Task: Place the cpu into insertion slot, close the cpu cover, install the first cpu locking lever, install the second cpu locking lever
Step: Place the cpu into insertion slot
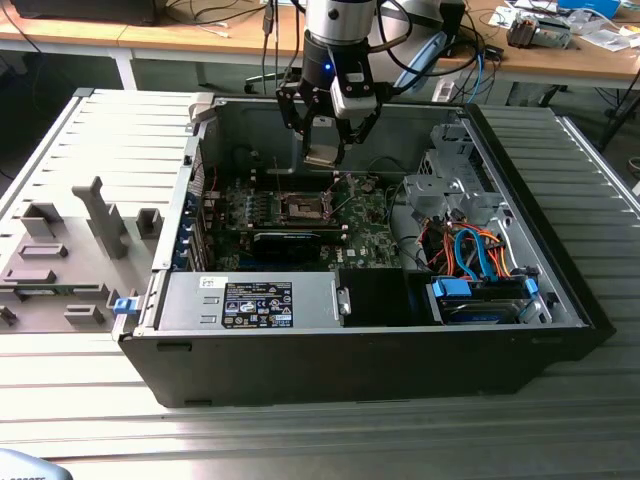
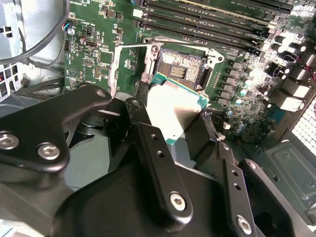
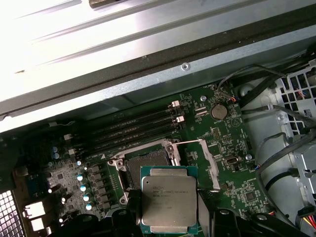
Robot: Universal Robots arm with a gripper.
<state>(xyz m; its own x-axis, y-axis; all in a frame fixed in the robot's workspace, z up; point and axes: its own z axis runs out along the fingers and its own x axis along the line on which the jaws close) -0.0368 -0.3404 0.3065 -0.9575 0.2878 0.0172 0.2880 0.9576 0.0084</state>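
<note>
Hand (image 1: 325, 146) clamps flat, square, dull-silver cpu (image 3: 168, 199) above dark insertion slot (image 2: 180, 66).

exterior view: off-arm cam, high & well back, angled down into open pc case (image 1: 350, 365); gripper (image 1: 326, 150) at 12 o'clock of case, drive cage (image 1: 450, 185) at 2. first wrist view: on arm, close, facing down at green board (image 3: 232, 173) past held cpu (image 3: 169, 200). second wrist view: closer still, from another side, over gripper links. shared by all three: cpu & insertion slot (image 1: 300, 208).
</note>
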